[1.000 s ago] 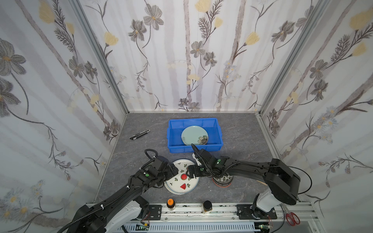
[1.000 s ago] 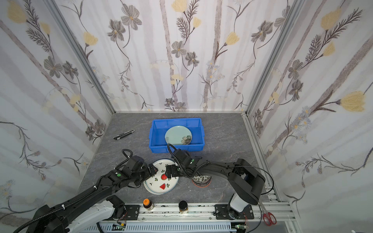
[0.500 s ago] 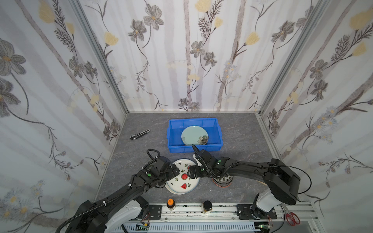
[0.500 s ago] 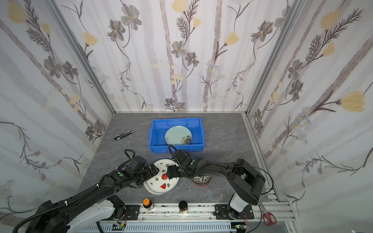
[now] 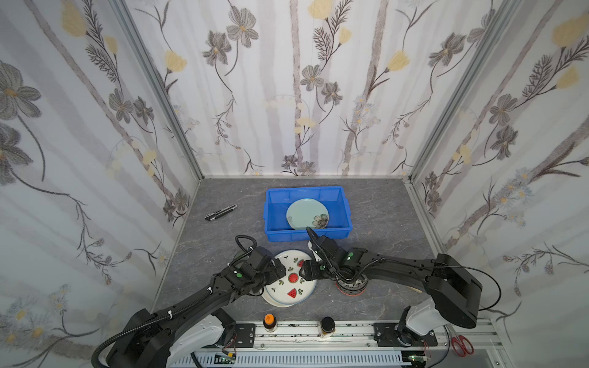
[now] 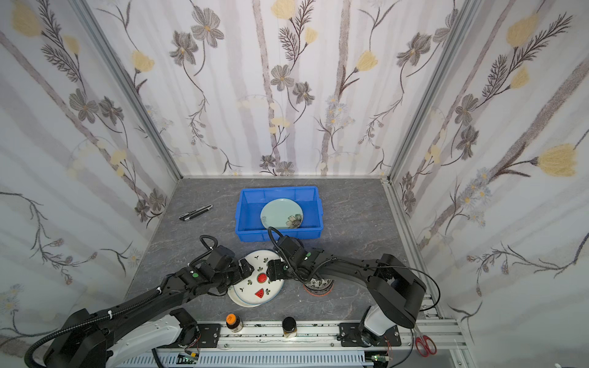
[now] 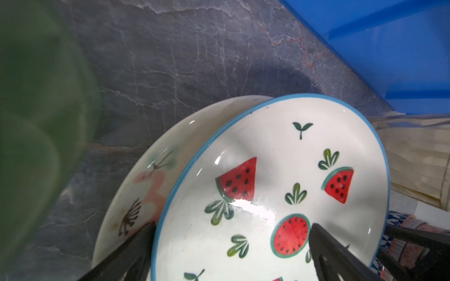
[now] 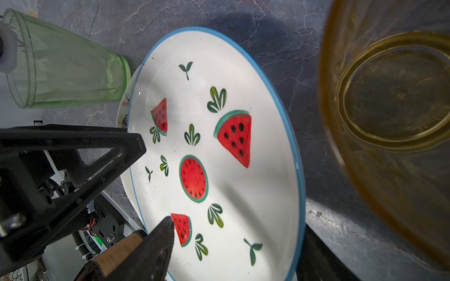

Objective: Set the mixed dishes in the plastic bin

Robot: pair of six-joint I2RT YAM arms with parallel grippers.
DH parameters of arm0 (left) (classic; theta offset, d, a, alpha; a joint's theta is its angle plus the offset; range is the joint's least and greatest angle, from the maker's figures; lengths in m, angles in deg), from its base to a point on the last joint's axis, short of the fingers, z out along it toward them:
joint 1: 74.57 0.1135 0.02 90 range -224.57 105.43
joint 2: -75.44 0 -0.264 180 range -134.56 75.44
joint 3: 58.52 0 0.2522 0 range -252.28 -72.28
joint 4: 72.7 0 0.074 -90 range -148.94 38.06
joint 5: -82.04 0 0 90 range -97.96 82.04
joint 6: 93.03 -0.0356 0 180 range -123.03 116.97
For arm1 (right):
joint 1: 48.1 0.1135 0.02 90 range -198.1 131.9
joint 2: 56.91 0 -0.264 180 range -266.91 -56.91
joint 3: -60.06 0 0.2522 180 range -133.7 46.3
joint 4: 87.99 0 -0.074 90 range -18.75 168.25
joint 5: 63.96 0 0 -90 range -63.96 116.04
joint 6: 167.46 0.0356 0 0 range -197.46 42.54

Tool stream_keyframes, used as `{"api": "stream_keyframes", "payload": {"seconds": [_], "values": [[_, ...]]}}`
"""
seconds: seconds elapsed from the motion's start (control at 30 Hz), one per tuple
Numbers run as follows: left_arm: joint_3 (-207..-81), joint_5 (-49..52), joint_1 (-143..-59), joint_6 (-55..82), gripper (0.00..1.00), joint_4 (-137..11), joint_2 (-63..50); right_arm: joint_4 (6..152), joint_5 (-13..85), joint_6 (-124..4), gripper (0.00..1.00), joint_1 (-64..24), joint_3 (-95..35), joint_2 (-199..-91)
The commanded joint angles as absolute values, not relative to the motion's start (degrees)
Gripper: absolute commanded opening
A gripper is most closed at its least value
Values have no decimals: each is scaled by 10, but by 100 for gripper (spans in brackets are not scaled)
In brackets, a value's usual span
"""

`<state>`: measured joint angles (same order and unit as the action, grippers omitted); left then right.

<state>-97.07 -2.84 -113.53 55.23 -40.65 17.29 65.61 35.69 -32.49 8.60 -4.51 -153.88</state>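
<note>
Grey tabletop (image 8: 280,48): watermelon plate (image 8: 219,97) rim between right gripper (image 8: 238,226) jaws.

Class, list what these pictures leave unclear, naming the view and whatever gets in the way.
Stacked bowls: both top views, mostly covered by the right arm.
Cream plate: left wrist view, largely under the watermelon plate.
Green tumbler: left wrist view, blurred, too close.
Amber tumbler: right wrist view, blurred, cut by the edge.

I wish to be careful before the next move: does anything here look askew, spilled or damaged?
The watermelon plate sits off-centre on the cream plate beneath it, whose edge sticks out on one side. Nothing looks spilled or broken.
</note>
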Motion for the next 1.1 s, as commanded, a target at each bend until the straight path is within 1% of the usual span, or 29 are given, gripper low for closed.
{"api": "stream_keyframes", "payload": {"seconds": [0.0, 0.2, 0.57, 0.83, 1.0, 1.07], "values": [[-974, -19, -1139, 569, 100, -436, 172, 709, 385, -321, 71, 89, -48, -1524], [-975, -19, -1142, 570, 100, -441, 167, 723, 392, -316, 64, 89, -41, -1503], [-976, -19, -1146, 572, 100, -446, 166, 754, 414, -305, 48, 88, -32, -1492], [-972, -21, -1147, 572, 100, -447, 168, 749, 405, -302, 29, 88, -32, -1487], [-971, -23, -1147, 573, 100, -447, 176, 746, 399, -301, 22, 87, -31, -1487], [-969, -24, -1147, 573, 100, -446, 180, 746, 398, -300, 19, 86, -31, -1470]]}}
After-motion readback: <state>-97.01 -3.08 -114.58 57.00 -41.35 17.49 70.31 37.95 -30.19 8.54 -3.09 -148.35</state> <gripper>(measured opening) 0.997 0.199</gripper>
